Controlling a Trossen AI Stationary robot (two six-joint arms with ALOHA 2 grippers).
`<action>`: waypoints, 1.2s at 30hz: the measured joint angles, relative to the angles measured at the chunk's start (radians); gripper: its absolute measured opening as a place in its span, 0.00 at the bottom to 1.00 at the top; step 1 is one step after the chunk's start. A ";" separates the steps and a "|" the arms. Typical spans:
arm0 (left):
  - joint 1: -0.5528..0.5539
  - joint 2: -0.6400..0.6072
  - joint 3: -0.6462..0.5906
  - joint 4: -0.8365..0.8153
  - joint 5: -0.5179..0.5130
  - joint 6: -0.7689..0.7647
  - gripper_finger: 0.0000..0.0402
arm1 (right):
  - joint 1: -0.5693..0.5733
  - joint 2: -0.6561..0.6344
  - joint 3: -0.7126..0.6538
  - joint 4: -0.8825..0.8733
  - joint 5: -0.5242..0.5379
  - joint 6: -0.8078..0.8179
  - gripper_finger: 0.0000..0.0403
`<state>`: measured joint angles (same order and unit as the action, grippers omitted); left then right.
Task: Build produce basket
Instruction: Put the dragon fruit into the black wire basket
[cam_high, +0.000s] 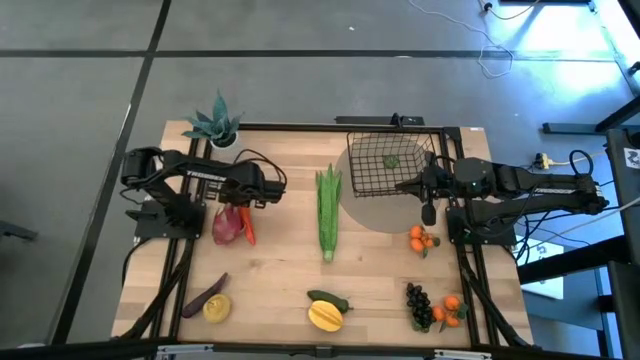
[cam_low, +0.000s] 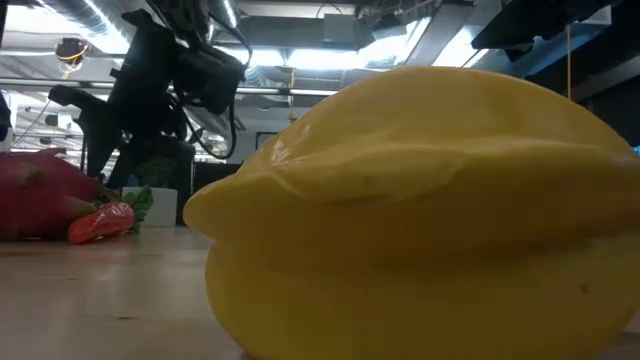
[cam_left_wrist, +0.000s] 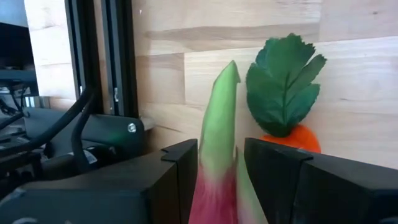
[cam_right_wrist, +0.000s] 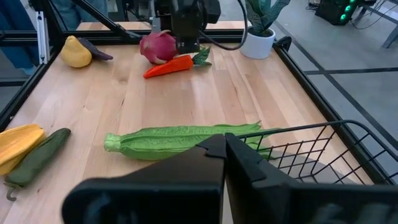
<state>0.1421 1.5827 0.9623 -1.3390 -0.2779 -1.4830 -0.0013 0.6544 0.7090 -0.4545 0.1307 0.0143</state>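
I read this as the pick-up step for the first piece: my left gripper (cam_left_wrist: 217, 180) is down on the pink dragon fruit (cam_high: 227, 224) at the left side of the surface (cam_high: 280, 280), its fingers (cam_left_wrist: 180, 168) pinching the pale green leaf tip that stands up between them in the left wrist view. The carrot (cam_high: 249, 230) lies just beside the dragon fruit, touching it as far as I can tell (its green top sits close behind my fingers).

The basket (cam_high: 390, 160) is at the far right of the surface, below my right gripper (cam_high: 428, 186), whose fingers are pressed together; whether they actually clamp a wire I cannot say, nor whether the basket is resting flat or is tilted or held up at its edge.

Next I would want a clean lift straight up, clear of the carrot, then a carry across over the corn (cam_high: 328, 210) toward the basket.
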 joint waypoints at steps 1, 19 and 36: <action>0.000 0.008 0.000 0.003 0.000 0.000 0.30 | 0.000 0.000 0.000 0.000 0.000 0.000 0.00; 0.000 0.094 0.000 0.001 -0.029 0.200 0.24 | 0.000 0.000 0.000 0.000 0.000 0.001 0.00; -0.034 0.063 0.000 -0.053 -0.007 0.314 0.00 | 0.000 -0.003 0.000 0.000 0.000 0.003 0.00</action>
<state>0.1076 1.6454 0.9623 -1.3920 -0.2849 -1.1691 -0.0017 0.6515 0.7091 -0.4544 0.1310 0.0170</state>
